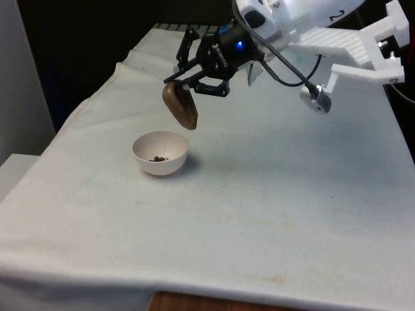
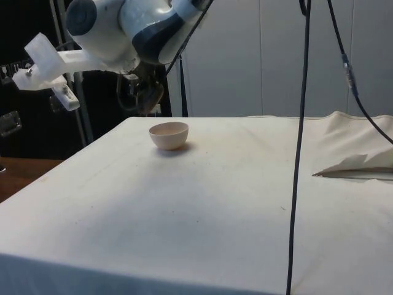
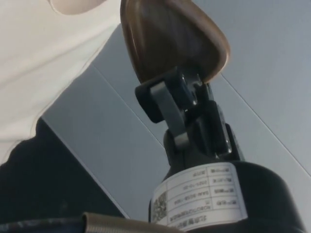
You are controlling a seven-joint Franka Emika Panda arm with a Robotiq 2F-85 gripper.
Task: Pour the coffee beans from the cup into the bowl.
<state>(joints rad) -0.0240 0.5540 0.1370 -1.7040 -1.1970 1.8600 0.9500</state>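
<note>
A brown cup point(image 1: 181, 105) hangs tilted steeply, mouth turned down towards the white bowl point(image 1: 160, 153). My gripper point(image 1: 188, 83) is shut on the cup's rim, holding it just above the bowl's far right side in the front view. Several dark coffee beans point(image 1: 157, 157) lie in the bottom of the bowl. From the side, the cup point(image 2: 150, 98) sits in the gripper point(image 2: 142, 92) above and to the left of the bowl point(image 2: 169, 134). At the wrist, the cup point(image 3: 172, 41) is pinched between the fingers point(image 3: 165, 104), and a bit of the bowl's rim point(image 3: 77, 7) appears beyond it.
White cloth point(image 1: 272, 194) covers the table, rumpled at the far end point(image 2: 359, 163). Black cables point(image 2: 299, 147) hang down in the side view. A wooden edge point(image 1: 194, 303) peeks out under the cloth at the near side.
</note>
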